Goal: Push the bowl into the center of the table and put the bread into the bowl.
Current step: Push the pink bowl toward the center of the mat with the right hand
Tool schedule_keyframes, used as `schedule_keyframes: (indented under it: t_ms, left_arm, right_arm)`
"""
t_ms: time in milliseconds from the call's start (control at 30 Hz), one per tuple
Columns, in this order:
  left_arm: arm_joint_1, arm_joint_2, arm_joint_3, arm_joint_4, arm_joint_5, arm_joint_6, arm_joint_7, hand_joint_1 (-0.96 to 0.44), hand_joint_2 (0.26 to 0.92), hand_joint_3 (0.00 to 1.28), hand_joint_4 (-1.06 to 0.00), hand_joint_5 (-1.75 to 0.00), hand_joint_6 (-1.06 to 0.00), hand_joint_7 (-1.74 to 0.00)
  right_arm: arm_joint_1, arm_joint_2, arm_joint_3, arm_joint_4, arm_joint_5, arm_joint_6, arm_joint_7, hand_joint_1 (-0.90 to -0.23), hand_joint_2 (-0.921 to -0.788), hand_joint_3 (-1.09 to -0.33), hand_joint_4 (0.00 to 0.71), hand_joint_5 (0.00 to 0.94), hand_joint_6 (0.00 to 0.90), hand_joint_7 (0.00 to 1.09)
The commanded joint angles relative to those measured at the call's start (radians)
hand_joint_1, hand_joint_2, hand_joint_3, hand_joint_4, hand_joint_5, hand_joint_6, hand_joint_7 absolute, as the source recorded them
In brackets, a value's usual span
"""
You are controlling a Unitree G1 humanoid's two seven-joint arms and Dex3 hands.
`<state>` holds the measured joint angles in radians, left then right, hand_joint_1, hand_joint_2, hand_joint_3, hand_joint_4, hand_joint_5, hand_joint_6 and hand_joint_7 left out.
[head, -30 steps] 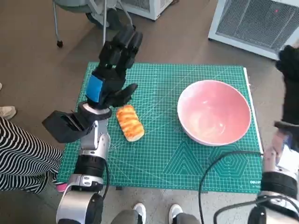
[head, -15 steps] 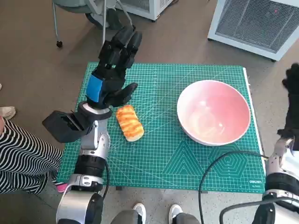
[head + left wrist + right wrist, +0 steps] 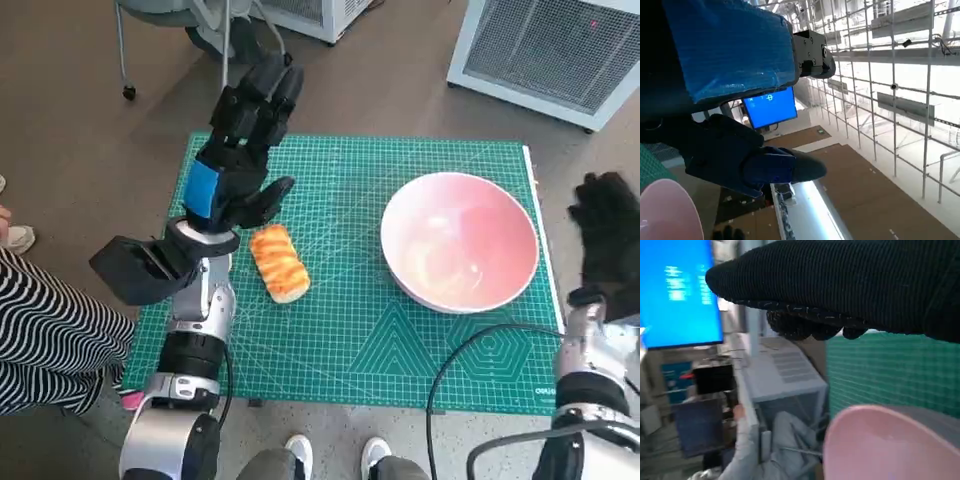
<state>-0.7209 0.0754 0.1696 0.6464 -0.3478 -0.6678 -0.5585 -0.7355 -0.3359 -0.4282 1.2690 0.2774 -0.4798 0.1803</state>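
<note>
A pink bowl [image 3: 458,241] stands empty on the right part of the green cutting mat [image 3: 350,330]; its rim also shows in the left wrist view [image 3: 665,210] and the right wrist view [image 3: 890,445]. A golden bread roll [image 3: 277,262] lies on the mat's left half. My left hand [image 3: 240,150] hangs above and just behind the bread, fingers spread and holding nothing. My right hand [image 3: 610,235] in its black glove is off the mat's right edge, beside the bowl and apart from it, fingers apart and empty.
A white grilled appliance [image 3: 550,45] stands on the floor behind the table's right corner. Chair legs [image 3: 125,60] rise at the back left. A person in striped clothing [image 3: 50,340] sits at the left, and shoes [image 3: 335,455] show at the front edge.
My right hand has dropped from high at the right edge down to beside the bowl's right rim. The left hand, the bread and the bowl have stayed put.
</note>
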Motion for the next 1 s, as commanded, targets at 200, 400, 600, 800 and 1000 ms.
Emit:
schedule_keyframes:
  t_ms: [200, 400, 600, 800, 1000]
  left_arm:
    - [0.012, 0.029, 0.01, -0.01, 0.004, 0.0, -0.004, -0.68, 0.921, 0.35, -0.12, 0.0, 0.0, -0.41]
    - [0.022, 0.038, 0.014, -0.012, 0.005, -0.006, -0.002, -0.69, 0.921, 0.35, -0.11, 0.0, 0.0, -0.41]
    - [0.029, 0.045, 0.017, -0.005, 0.006, -0.014, 0.002, -0.69, 0.921, 0.34, -0.12, 0.0, 0.0, -0.41]
    - [0.036, 0.048, 0.019, -0.009, 0.009, -0.017, 0.009, -0.7, 0.921, 0.34, -0.12, 0.0, -0.01, -0.41]
    - [0.039, 0.05, 0.022, -0.01, 0.006, -0.016, 0.008, -0.7, 0.921, 0.34, -0.12, 0.0, -0.01, -0.41]
  right_arm:
    - [-0.021, 0.085, -0.031, 0.03, 0.025, 0.077, 0.04, -0.659, -0.921, -0.81, 0.082, 0.003, 0.045, 0.27]
    - [-0.042, 0.117, -0.033, 0.032, 0.02, 0.097, 0.053, -0.653, -0.921, -0.809, 0.101, 0.01, 0.071, 0.27]
    - [-0.06, 0.144, -0.039, 0.032, 0.027, 0.117, 0.078, -0.642, -0.921, -0.812, 0.096, 0.005, 0.075, 0.26]
    - [-0.078, 0.171, -0.056, 0.031, 0.049, 0.141, 0.101, -0.652, -0.921, -0.81, 0.101, 0.006, 0.074, 0.25]
    - [-0.09, 0.196, -0.067, 0.029, 0.061, 0.158, 0.117, -0.655, -0.921, -0.813, 0.102, 0.005, 0.073, 0.24]
